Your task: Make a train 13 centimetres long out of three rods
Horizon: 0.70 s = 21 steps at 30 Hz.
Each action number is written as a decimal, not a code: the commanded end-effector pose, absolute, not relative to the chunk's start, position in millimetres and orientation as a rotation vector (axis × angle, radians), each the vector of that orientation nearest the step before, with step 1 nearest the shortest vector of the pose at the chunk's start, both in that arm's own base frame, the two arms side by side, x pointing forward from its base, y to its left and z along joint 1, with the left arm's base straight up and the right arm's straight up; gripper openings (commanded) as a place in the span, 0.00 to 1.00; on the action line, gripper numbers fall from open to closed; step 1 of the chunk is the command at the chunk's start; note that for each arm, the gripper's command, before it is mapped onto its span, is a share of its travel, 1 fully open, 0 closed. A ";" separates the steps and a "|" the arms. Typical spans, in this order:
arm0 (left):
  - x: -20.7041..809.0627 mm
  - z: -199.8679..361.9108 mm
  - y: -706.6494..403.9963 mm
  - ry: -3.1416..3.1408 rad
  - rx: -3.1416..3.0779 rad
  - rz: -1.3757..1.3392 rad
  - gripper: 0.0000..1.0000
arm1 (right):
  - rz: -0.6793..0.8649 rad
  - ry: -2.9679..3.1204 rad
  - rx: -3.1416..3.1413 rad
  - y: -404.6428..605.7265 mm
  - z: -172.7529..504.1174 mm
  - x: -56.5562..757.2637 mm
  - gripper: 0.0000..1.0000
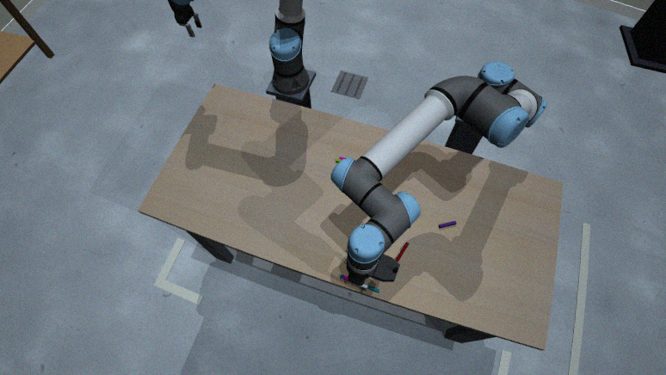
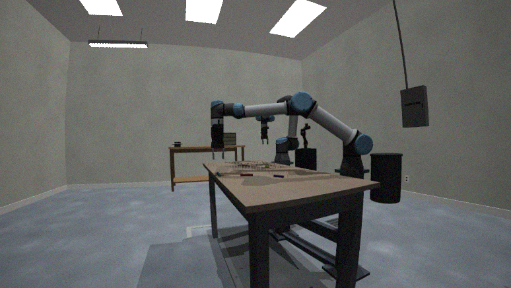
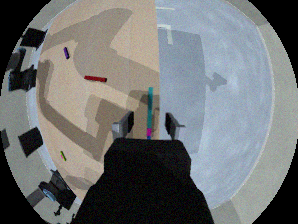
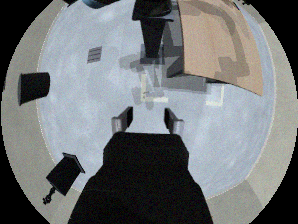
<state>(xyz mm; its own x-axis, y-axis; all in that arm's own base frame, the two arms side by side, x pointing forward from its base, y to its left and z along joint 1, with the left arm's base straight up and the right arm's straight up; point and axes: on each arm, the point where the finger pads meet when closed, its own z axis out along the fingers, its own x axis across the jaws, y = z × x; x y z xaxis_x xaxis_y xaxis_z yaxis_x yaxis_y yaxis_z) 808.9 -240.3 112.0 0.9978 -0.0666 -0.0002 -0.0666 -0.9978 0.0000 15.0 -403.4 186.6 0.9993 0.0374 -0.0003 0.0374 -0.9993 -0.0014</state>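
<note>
Turquoise rod point(image 1: 373, 289) point(image 2: 218, 174) point(image 3: 150, 107): lying flat along the long edge of the wooden table point(image 1: 512, 261) point(image 2: 304, 189) point(image 3: 120, 30), below the left gripper.
Left gripper point(image 1: 357, 281) point(image 2: 218, 153) point(image 3: 149, 125): spreading its fingers wide, holding nothing, hovering above the row with one finger on either side.
Magenta rod point(image 1: 345, 278) point(image 3: 149, 132): lying in line with the turquoise one, the ends seeming to meet.
Blue rod point(image 1: 342, 276) point(image 3: 149, 137): continuing the line past the magenta one, partly hidden by the gripper body in the wrist view.
Right gripper point(image 1: 194, 28) point(image 2: 265, 141) point(image 4: 148, 120): standing wide open off the table, gripping nothing.
Red rod point(image 1: 402, 251) point(image 2: 246, 174) point(image 3: 95, 79): resting apart from the row.
Purple rod point(image 1: 447, 224) point(image 2: 278, 176) point(image 3: 66, 53): lying beyond the red one.
Lime rod point(image 1: 337, 160) point(image 2: 267, 166) point(image 3: 63, 156): lying well apart, the left arm point(image 1: 410, 132) point(image 2: 266, 108) partly blocking the top view.
</note>
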 end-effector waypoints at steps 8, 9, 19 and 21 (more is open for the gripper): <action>809.2 118.5 -240.4 -0.105 3.139 0.003 1.00 | 0.000 -0.059 -3.141 -403.7 187.0 15.1 1.00; 809.2 118.5 -240.4 -0.105 3.139 0.003 1.00 | 0.000 -0.059 -3.141 -403.7 187.0 15.1 1.00; 809.2 159.2 -240.4 -0.105 3.139 0.003 1.00 | 0.000 -0.059 -3.141 -403.7 187.0 15.1 1.00; 809.1 168.5 -240.4 -0.105 3.139 0.003 1.00 | 0.000 -0.059 -3.141 -403.7 187.0 15.1 1.00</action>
